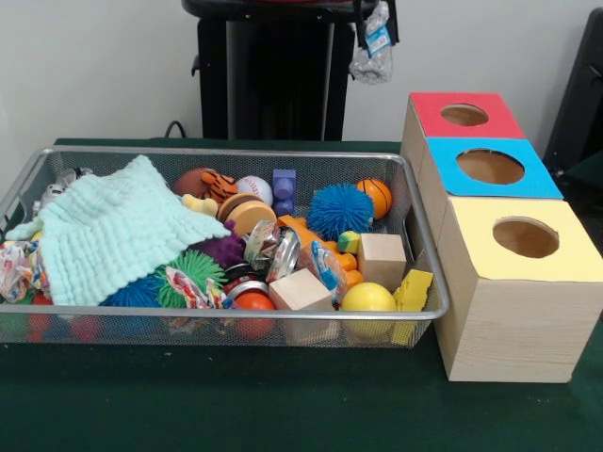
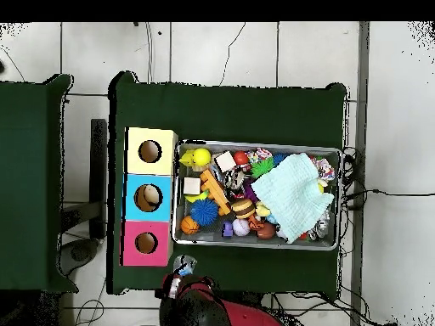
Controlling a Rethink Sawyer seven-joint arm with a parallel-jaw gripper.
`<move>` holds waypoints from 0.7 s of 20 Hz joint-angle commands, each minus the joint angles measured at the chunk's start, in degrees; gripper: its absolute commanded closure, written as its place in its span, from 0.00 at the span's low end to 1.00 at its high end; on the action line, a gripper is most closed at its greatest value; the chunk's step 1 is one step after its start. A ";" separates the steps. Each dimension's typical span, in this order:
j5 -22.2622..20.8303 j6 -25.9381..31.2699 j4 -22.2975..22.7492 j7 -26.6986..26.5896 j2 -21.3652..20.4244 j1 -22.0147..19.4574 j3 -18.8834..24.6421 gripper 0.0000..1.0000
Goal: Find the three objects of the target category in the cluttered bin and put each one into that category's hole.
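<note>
Hand drawn back, bin untouched

My hand shows in both views, closed on a clear plastic bag with a blue label, at the tabletop's (image 1: 283,414) edge, well apart from everything else. The wire bin (image 1: 236,152) is full: a pale green cloth (image 1: 113,231) covers one end, and the other holds a blue spiky ball (image 1: 337,209), a small basketball (image 1: 375,196), a baseball (image 1: 254,188), a yellow ball (image 1: 367,298) and two wooden cubes (image 1: 382,259). Just beside that end stand the red box (image 1: 429,105), blue box (image 1: 443,174) and yellow box (image 1: 518,282) in a row, each with a round hole on top.
</note>
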 commanded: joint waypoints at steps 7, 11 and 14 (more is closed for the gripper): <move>9.35 3.28 -3.46 15.71 -2.13 8.97 0.20 1.00; 9.39 4.94 -6.26 14.86 -1.02 11.87 -3.16 1.00; 9.13 8.37 -8.48 15.57 -1.93 14.32 -5.90 1.00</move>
